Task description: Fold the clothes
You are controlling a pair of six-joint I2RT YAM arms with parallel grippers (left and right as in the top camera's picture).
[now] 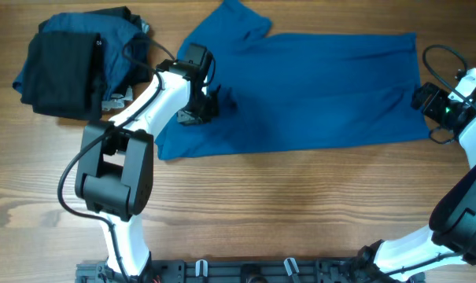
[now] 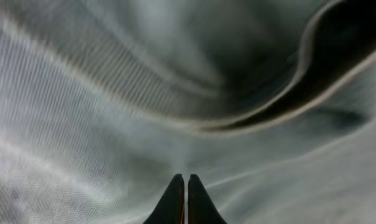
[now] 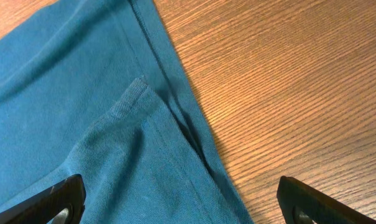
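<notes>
Fabric of the medium-blue knit polo shirt is lying flat on the wooden surface, the left end effector pinching it. The right end effector is hovering spread over its hem.

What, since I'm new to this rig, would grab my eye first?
A blue polo shirt lies spread out, the left gripper shut on its fabric near its left end. The right gripper hangs open at the shirt's right edge; darker clothes sit piled at upper left.
</notes>
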